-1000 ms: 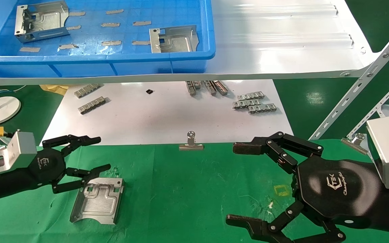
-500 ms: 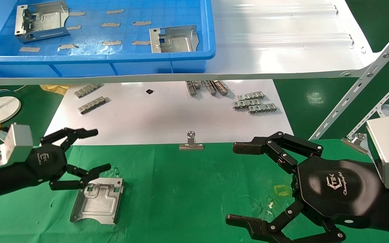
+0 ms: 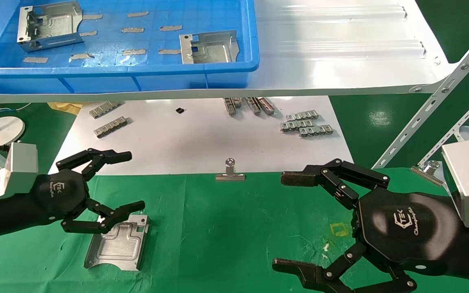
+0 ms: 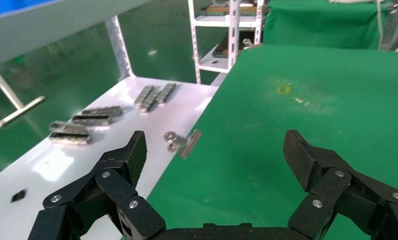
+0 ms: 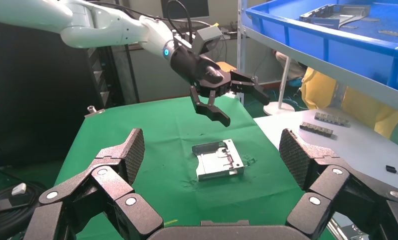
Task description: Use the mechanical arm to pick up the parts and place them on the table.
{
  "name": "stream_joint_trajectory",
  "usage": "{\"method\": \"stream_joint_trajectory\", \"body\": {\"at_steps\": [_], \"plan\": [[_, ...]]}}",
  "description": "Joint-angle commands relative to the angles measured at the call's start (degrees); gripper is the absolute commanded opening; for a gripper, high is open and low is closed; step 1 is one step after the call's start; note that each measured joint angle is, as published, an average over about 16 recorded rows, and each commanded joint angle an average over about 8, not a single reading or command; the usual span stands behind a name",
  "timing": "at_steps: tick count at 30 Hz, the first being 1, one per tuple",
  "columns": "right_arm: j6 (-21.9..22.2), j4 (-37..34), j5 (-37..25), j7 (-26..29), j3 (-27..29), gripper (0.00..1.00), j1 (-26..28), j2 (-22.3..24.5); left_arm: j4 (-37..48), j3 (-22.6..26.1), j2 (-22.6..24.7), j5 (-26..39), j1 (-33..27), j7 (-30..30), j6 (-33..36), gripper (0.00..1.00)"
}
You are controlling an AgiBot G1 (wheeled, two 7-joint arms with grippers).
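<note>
The green table [image 3: 226,228] has a wide bare stretch across the lower middle of the head view, between the two arms, with a binder clip [image 3: 230,173] on its far edge. At lower left one silver part [image 3: 117,244] lies flat on the cloth, well inside that edge. The left gripper [image 3: 130,181] hangs spread wide and empty just above the part's upper left corner; in the right wrist view it clearly floats clear of the bracket [image 5: 219,160]. Compared with half a second back, that hand has shifted a little rightward and its lower finger now overlaps the part's top edge, while the part itself lies just where it was.

At lower right the right gripper [image 3: 277,221] sits parked, its fingers splayed open around nothing.

Two more parts rest in the blue bin [image 3: 234,65] at upper left: one [image 3: 49,25] near its far left corner, one [image 3: 209,47] against the near wall, its lower edge hidden by the rim. The right gripper's lower finger is cut off by the frame's bottom.
</note>
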Motion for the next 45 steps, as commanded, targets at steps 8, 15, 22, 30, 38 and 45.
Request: {"method": "stream_joint_trajectory", "body": {"at_steps": [8,15,22,30,38,45], "plan": [[0.00,0.00,0.00,0.00,-0.01,1.00,0.00,0.00,-9.68,-3.73,-1.48,-0.97,3.31,-7.19,-0.93,1.00],[0.00,0.00,0.01,-0.01,-0.01,1.00,0.00,0.00,-17.25,-6.65,-2.64,-1.74,5.90,-12.81,-1.65,1.00],[0.01,0.00,0.01,-0.01,-0.02,1.00,0.00,0.01,-24.81,-9.56,-3.79,-2.50,8.49,-18.43,-2.37,1.00],[0.01,0.00,0.01,-0.01,-0.02,1.00,0.01,0.01,-33.43,-12.88,-5.11,-3.36,11.44,-24.82,-3.19,1.00],[0.01,0.00,0.02,-0.01,-0.03,1.00,0.00,0.01,-41.30,-15.91,-6.31,-4.16,14.14,-30.67,-3.93,1.00],[0.04,-0.01,0.03,-0.02,-0.02,1.00,-0.01,0.02,-44.60,-17.18,-6.82,-4.62,15.30,-32.58,-4.22,1.00]]}}
